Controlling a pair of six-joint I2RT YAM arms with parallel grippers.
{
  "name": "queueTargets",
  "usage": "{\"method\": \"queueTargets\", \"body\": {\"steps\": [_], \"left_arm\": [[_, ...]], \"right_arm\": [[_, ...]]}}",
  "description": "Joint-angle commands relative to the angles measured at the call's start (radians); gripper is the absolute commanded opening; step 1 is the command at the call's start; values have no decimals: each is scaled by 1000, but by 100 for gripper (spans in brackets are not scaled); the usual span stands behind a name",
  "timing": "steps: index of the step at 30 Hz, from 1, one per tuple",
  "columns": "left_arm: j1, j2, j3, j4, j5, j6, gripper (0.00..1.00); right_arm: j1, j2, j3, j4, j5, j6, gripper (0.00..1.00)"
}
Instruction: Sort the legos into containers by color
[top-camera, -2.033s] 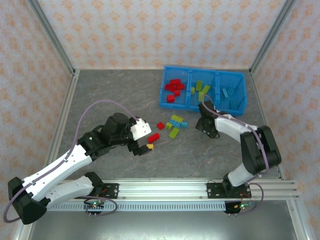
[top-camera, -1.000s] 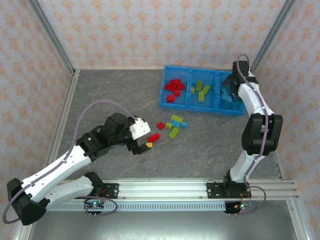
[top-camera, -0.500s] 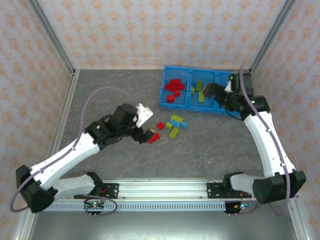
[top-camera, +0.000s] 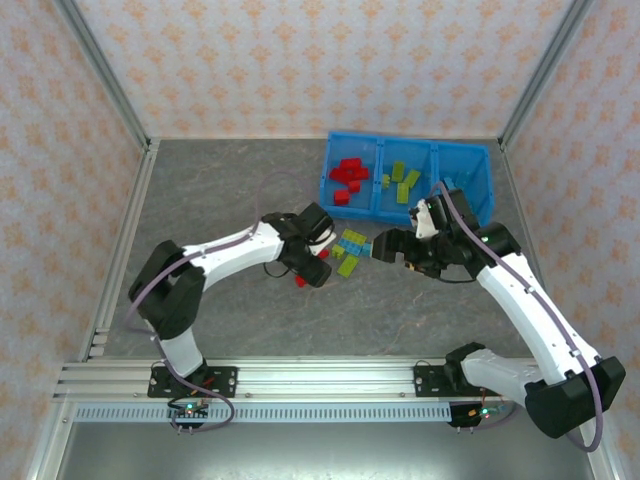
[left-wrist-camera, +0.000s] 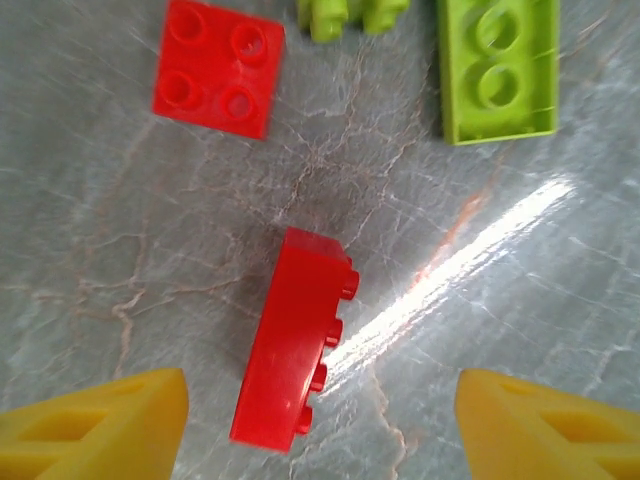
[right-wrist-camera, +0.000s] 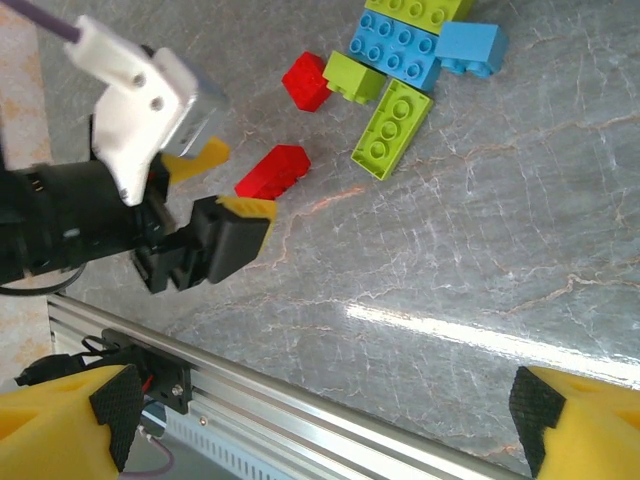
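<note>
The left hand (left-wrist-camera: 322, 425) hangs open astride a red brick (left-wrist-camera: 292, 340) lying on its side on the surface, short of the bin (top-camera: 329, 196). Best centre on it, lower fully, then close gently.

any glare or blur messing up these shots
Left wrist: a bright diagonal glare streak crosses the table right of the red brick lying on its side, which is sharp. Right wrist: a paler glare band low on the table. Top external: even light, no hot spots.
</note>
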Motion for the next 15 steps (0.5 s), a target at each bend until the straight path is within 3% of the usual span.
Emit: {"method": "queueTargets", "body": {"steps": [1, 7, 11, 15], "left_arm": [[5, 27, 31, -19, -9, -19, 69], [4, 70, 2, 23, -54, -38, 43], [4, 79, -14, 46, -58, -46, 36], [4, 101, -12, 46, -81, -45, 36]], "right_arm": [[5, -16, -16, -11, 0, 21, 96], [4, -19, -6, -16, 1, 22, 96], [5, -21, -3, -12, 0, 29, 96], [4, -29, 0, -11, -3, 36, 95]]}}
